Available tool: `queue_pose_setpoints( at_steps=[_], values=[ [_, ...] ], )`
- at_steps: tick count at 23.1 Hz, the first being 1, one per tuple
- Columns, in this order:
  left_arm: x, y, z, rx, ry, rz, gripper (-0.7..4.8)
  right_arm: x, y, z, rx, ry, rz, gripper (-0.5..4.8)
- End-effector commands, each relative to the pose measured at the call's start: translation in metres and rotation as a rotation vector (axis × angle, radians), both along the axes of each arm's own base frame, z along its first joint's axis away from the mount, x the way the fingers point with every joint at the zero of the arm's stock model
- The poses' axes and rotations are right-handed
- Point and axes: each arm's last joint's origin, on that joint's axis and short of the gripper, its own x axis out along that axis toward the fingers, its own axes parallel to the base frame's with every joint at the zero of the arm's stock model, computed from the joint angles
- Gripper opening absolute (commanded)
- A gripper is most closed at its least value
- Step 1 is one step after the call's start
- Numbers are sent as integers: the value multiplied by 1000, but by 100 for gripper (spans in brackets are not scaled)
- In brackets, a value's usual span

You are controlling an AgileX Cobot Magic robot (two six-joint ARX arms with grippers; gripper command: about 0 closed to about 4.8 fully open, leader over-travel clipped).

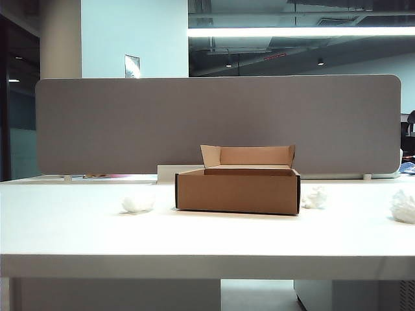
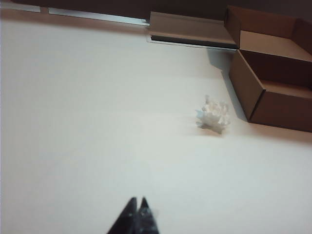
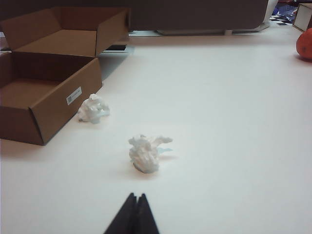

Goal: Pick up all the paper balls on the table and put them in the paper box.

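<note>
A: Paper box [image 1: 237, 190] mid-table [image 1: 78, 233], one paper ball [image 1: 137, 203] left of it, another ball [image 1: 314, 197] just right, a third ball [image 1: 403, 206] far right.

B: Left gripper [image 2: 137, 208] clenched, empty above the near table; right gripper [image 3: 135, 204] likewise.

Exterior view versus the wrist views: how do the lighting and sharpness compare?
Exterior view: table washed out, ceiling strip light glaring. Left wrist view: soft, shut left gripper blurred, box shading the table. Right wrist view: dim, shut right gripper blurred, paper balls clear.
</note>
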Motion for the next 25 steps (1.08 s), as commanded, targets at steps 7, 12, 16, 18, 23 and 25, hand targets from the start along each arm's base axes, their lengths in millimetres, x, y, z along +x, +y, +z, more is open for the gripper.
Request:
queue_pose_setpoints(
  at_steps=[7,12,16,18,23,25],
  values=[
    [0,0,0,-3,12,-9,-5,0,0,-1,-1,-6,-1,-4],
    [0,0,0,-4,2,-9,-5,0,0,-1,-1,-8,-1,-4],
    [0,0,3,-6,-26,-12,-5,0,0,-1,-1,-6,0,-4],
    [0,0,3,-6,-26,-12,-5,0,0,-1,-1,-9,0,-4],
    [0,0,3,-6,-30,-11,-5,0,1,0,5,-13,36,-5],
    [0,0,5,-7,-45,-10,-5,0,2,0,11,-16,72,-5]
  ],
)
